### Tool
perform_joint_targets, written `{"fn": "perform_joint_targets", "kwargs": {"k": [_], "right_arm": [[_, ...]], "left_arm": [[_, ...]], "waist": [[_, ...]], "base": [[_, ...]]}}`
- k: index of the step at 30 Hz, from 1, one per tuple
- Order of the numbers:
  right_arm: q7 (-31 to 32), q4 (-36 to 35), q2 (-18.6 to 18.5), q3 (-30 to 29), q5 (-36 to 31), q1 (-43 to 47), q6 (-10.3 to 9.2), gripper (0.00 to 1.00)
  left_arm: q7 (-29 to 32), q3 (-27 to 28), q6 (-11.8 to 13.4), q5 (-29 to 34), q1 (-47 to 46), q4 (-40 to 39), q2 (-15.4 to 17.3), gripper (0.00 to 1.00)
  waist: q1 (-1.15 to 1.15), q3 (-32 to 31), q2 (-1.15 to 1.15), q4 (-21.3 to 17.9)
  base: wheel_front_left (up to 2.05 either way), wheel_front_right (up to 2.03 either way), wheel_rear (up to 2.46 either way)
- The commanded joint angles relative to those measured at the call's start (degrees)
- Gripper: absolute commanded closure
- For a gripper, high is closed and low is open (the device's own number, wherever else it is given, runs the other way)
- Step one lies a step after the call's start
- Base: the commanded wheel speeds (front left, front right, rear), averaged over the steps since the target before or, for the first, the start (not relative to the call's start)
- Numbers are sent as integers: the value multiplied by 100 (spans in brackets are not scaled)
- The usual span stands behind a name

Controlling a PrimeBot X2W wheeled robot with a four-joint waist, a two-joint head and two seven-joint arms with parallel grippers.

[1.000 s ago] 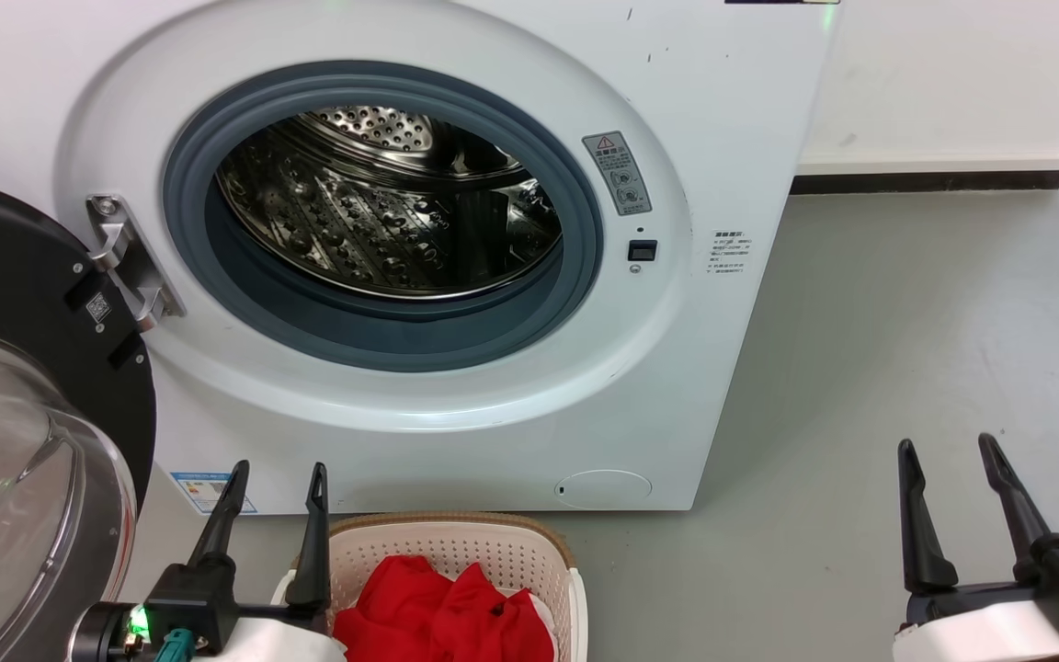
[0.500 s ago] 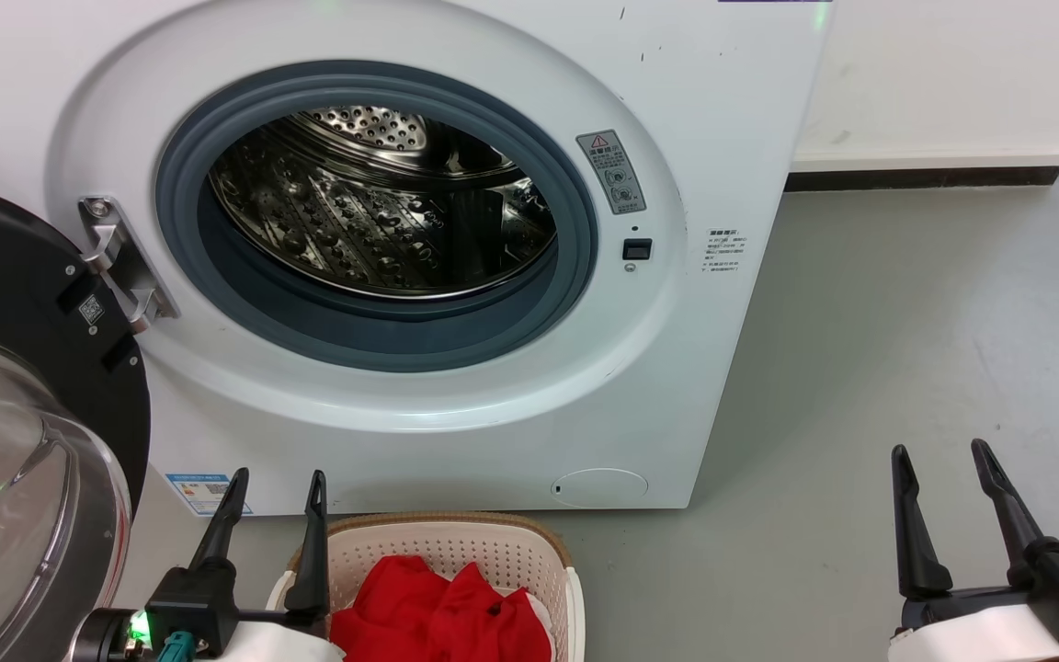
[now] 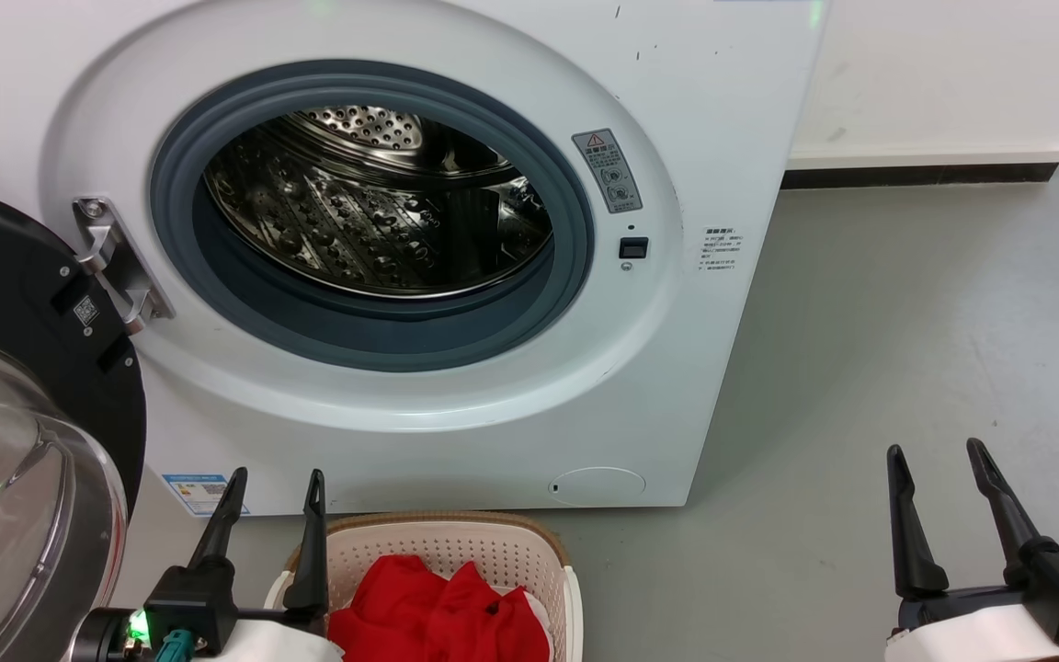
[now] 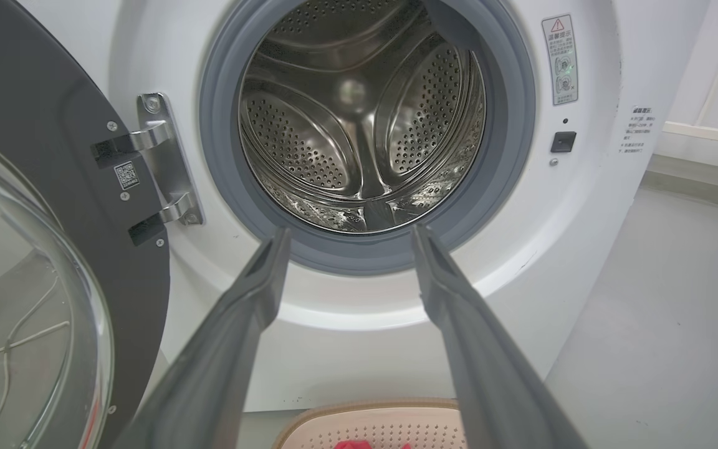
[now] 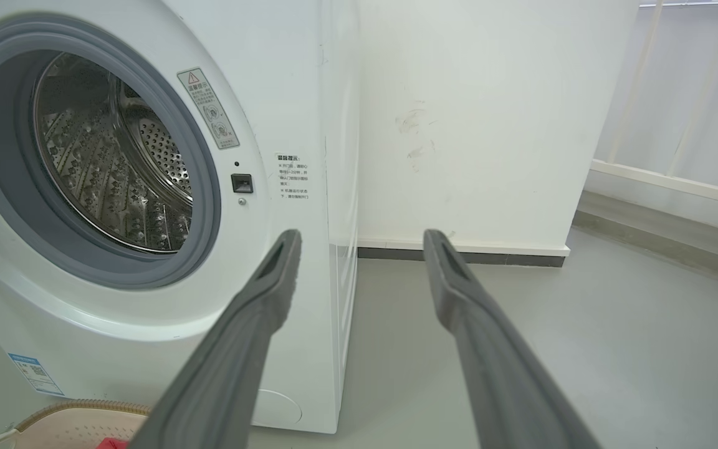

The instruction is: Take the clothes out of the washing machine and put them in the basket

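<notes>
I'm seeing the clothes (image 3: 438, 616) sitting in the basket (image 3: 456, 522), just before the washing machine's (image 3: 723, 138) bottom front edge. The left gripper (image 3: 278, 478) and right gripper (image 3: 935, 450) are both hanging spread, the right one over wide-open floor (image 3: 906, 368).

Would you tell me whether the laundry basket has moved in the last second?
No. The laundry basket sits just as before in front of the washing machine; the whole head view slid slightly left together.
</notes>
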Motion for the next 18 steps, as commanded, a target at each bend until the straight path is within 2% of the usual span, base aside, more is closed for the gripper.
{"fn": "perform_joint_targets", "kwargs": {"k": [1,2,3,7,18], "right_arm": [[-13,-12,-4,10,6,-53,-4,0],[-13,-14,-4,11,1,-52,-4,0],[0,18,2,7,3,4,1,100],[32,193,15,25,103,50,1,100],[286,353,-58,65,1526,-128,1,100]], "left_arm": [[-15,20,-10,12,-54,-3,-8,0],[-15,19,-10,-6,-56,-11,-11,0],[0,1,-13,-14,-3,20,-3,100],[73,17,-16,-106,32,253,-23,100],[401,90,-38,-1444,-131,356,-24,100]], "waist": [[0,7,0,8],[0,10,0,12],[0,10,0,10],[1,10,0,12],[1,7,0,31]], "base": [[0,0,0],[0,0,0],[0,0,0],[0,0,0],[0,0,0]]}}
